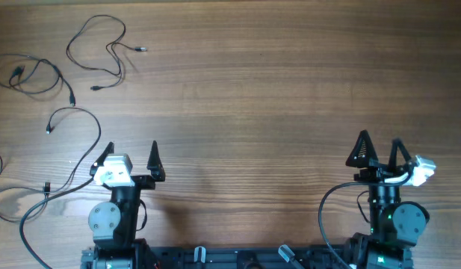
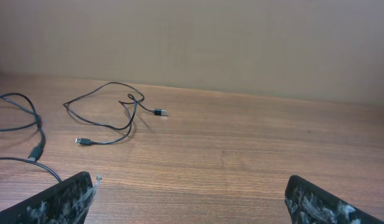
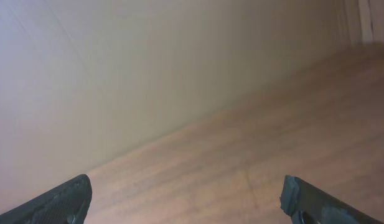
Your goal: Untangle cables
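Left gripper (image 1: 131,146) wide open (cables (image 2: 131,107) near), right gripper (image 1: 379,138) too

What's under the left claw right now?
Only bare table shows inside the open left claw; a cable runs just beside it. Anything beneath the arm's body is covered.

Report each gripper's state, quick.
Left gripper: open, holding nothing.
Right gripper: open, holding nothing.

Cables (image 1: 119,46) lie apart on the table's (image 1: 290,90) far left.
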Motion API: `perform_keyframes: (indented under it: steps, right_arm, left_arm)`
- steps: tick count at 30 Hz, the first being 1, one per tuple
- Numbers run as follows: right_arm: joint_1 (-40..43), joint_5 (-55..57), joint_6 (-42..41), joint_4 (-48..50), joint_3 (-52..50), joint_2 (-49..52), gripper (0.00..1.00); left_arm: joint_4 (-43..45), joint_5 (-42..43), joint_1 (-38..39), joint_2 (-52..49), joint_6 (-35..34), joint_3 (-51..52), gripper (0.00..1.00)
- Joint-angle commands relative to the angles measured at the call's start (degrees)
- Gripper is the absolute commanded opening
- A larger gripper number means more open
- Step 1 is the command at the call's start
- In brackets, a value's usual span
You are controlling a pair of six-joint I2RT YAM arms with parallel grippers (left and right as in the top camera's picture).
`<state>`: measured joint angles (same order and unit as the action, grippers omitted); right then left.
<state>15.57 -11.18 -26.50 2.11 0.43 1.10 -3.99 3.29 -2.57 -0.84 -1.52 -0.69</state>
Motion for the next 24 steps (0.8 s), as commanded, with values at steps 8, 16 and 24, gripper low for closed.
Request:
perform_keyframes:
  steps: [8, 16, 24]
  right_arm:
    - [-2.47, -1.53, 12.57, -1.33, -0.15, -0.92, 1.0]
    - [-2.93, -1.84, 19.04, -1.49, -0.17, -0.92, 1.0]
    - [-2.93, -1.84, 19.21, -1.51, -0.17, -0.92, 1.0]
  left_arm:
    - [-0.11, 0.46, 0.33, 0.24, 1.11, 0.35, 1.0]
    - [-0.11, 0.48, 0.33, 0.24, 1.11, 0.35, 1.0]
    - [-0.09, 0.48, 0.33, 0.24, 1.11, 0.35, 1.0]
